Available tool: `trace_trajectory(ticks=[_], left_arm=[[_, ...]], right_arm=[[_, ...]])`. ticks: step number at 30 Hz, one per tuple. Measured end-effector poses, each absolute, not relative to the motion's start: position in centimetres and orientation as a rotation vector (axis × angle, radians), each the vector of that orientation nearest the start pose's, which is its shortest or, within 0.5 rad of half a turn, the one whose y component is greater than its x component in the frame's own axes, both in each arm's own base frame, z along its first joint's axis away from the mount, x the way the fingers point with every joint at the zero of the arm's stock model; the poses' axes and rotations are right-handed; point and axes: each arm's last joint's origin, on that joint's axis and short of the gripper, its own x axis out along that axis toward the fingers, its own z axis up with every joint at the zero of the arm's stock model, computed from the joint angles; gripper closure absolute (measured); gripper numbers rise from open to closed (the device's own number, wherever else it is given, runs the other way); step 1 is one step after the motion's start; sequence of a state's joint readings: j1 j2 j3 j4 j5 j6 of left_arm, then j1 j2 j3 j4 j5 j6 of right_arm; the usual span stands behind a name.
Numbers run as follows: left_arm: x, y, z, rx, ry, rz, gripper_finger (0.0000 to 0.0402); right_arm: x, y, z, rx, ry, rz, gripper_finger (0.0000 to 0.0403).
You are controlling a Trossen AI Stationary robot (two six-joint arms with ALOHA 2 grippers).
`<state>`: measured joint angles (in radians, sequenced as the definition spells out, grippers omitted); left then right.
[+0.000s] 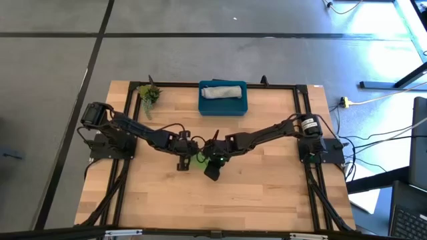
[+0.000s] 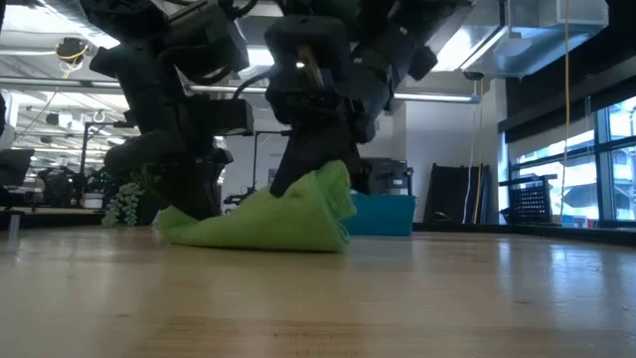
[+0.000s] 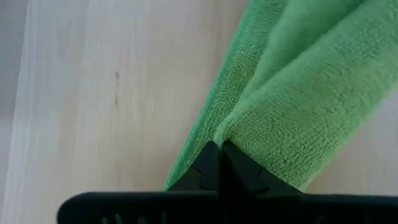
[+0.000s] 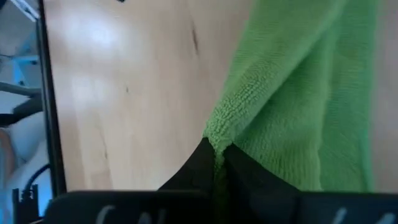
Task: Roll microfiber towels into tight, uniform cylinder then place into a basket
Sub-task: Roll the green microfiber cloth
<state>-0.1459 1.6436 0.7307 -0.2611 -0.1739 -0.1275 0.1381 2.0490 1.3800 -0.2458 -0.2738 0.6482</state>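
Both grippers, left (image 3: 221,163) and right (image 4: 216,163), pinch the green towel (image 2: 273,219), seemingly lifting one end off the table (image 1: 267,193).

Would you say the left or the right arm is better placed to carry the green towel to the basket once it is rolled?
Probably the right. Both grippers, left and right, pinch the green towel mid-table, but the right lifts its end higher. The basket sits about equally far from both, so the edge is slight.

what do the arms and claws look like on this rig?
Both arms are matte black, slim jointed links with black cables along them. The left claw and right claw each show two black wedge-shaped fingers tapering to a point from a straight black crossbar. No markings are legible.
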Motion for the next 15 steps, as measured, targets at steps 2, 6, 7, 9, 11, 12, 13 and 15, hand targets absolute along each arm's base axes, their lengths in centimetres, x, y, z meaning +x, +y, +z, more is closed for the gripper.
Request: trace_trajectory(ticks=[2, 6, 7, 9, 11, 12, 13, 15], left_arm=[[27.1, -3.7, 12.1, 0.078, 1.156, 0.093, 0.0401], [27.0, -4.0, 12.1, 0.09, 1.155, 0.088, 0.0402], [27.0, -4.0, 12.1, 0.094, 1.156, 0.087, 0.0402], [27.0, -4.1, 12.1, 0.095, 1.156, 0.083, 0.0402], [27.0, -4.2, 12.1, 0.096, 1.157, 0.084, 0.0402], [27.0, -4.2, 12.1, 0.096, 1.157, 0.083, 0.0402], [27.0, -4.2, 12.0, 0.096, 1.157, 0.083, 0.0402], [27.0, -4.2, 12.0, 0.096, 1.157, 0.082, 0.0402]], right_arm=[[42.1, 6.6, 16.4, 0.636, 1.006, 0.039, 0.0386], [41.4, 6.2, 17.7, 0.596, 1.007, -0.047, 0.0386], [41.3, 6.1, 18.0, 0.593, 0.999, -0.066, 0.0386], [41.1, 5.8, 18.1, 0.586, 1.006, -0.11, 0.0386], [41.0, 5.5, 18.0, 0.605, 1.016, -0.129, 0.0386], [41.1, 5.4, 18.0, 0.614, 1.022, -0.123, 0.0386], [41.2, 5.2, 17.8, 0.626, 1.03, -0.11, 0.0386], [41.2, 4.8, 17.5, 0.643, 1.051, -0.104, 0.0386]])
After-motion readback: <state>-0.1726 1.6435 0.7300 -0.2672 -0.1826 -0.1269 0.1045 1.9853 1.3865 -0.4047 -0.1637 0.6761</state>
